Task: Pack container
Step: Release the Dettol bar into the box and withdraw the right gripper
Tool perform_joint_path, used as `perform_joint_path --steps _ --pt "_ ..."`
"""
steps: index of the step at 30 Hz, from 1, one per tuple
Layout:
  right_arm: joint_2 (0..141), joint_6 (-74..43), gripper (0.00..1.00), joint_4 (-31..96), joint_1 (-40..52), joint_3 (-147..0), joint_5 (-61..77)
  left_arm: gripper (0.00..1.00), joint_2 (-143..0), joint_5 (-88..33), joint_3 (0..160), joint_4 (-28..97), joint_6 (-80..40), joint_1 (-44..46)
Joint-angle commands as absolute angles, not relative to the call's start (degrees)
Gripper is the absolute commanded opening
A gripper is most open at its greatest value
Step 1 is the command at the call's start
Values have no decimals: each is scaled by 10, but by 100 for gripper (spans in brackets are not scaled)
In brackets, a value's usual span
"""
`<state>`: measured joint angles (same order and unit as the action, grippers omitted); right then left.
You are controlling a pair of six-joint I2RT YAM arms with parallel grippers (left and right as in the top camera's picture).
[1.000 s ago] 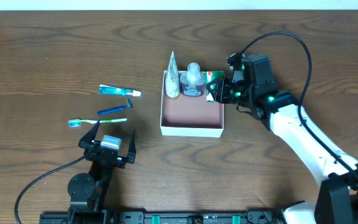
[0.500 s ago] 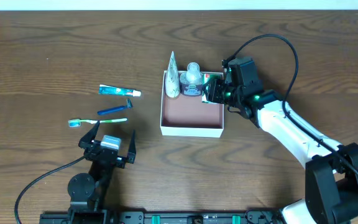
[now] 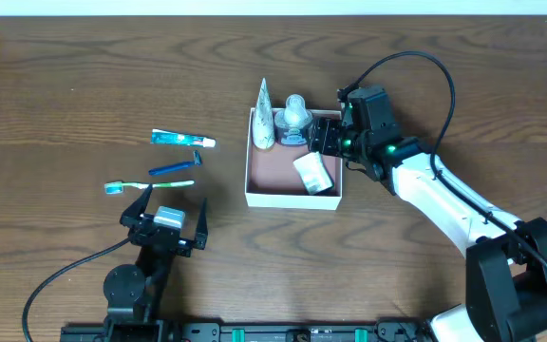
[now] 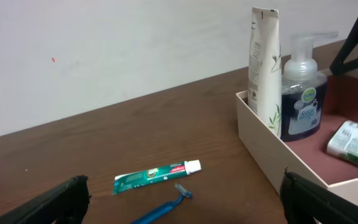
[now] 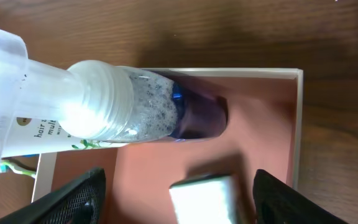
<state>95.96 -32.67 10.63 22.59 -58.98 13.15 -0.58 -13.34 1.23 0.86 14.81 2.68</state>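
Observation:
The container [image 3: 292, 199] is a square white box with a pink inside at mid-table. A white tube [image 3: 263, 119] and a clear pump bottle [image 3: 294, 118] stand along its back wall. A white soap packet [image 3: 313, 171] lies at its front right. My right gripper [image 3: 327, 139] is open and empty above the container's back right corner. In the right wrist view the blurred packet [image 5: 207, 200] lies below the open fingers, next to the pump bottle [image 5: 135, 106]. My left gripper [image 3: 164, 224] is open and empty near the table's front left.
A toothpaste tube [image 3: 182, 140], a blue razor [image 3: 176, 167] and a toothbrush [image 3: 148, 185] lie on the wooden table left of the container. The left wrist view shows the toothpaste [image 4: 157, 175], the razor [image 4: 166, 208] and the container's wall [image 4: 272, 168].
My right gripper moved left over the container, opened and let go of the packet, which dropped to the container's front right. The left arm has not moved.

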Motion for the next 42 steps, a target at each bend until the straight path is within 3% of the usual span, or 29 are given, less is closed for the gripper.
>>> perform_joint_path --steps 1,10,18,21,26,35,42 --pt "963 -328 75 106 229 -599 139 98 -3 -142 2 28 143 24" --pt "924 -328 75 130 230 -600 200 98 -3 -142 2 28 143 24" --pt "762 -311 77 239 218 -600 133 98 -3 -142 2 28 143 24" --pt "694 -300 82 282 197 -600 75 98 -3 -142 2 28 143 24" --pt "618 -284 99 337 119 -600 -17 98 -3 -142 2 28 143 24" --pt "665 -280 99 428 -52 -600 -41 98 -3 -142 2 28 143 24" --pt "764 -263 99 467 -91 -600 -41 98 -3 -142 2 28 143 24"
